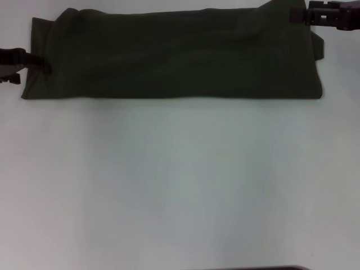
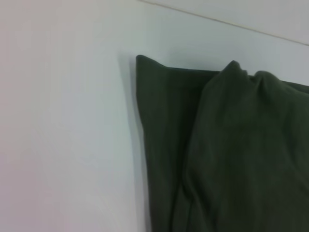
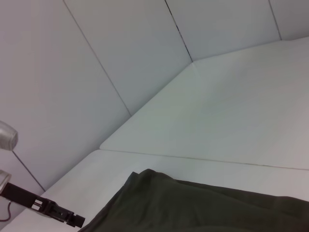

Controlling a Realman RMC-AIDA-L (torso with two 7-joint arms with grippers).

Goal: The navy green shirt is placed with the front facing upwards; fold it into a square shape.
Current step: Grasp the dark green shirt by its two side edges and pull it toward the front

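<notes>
The navy green shirt lies as a long dark olive band across the far part of the white table, with no lettering showing. My left gripper sits at the band's left end, touching the cloth edge. My right gripper is at the band's far right corner, and a small flap of cloth sticks out just below it. The left wrist view shows a corner of the shirt with a rumpled upper layer lying over a flat lower one. The right wrist view shows a folded shirt edge.
The near half of the table is bare white surface. Pale wall panels stand behind the table's far edge. A black part of the other arm shows beyond the shirt in the right wrist view.
</notes>
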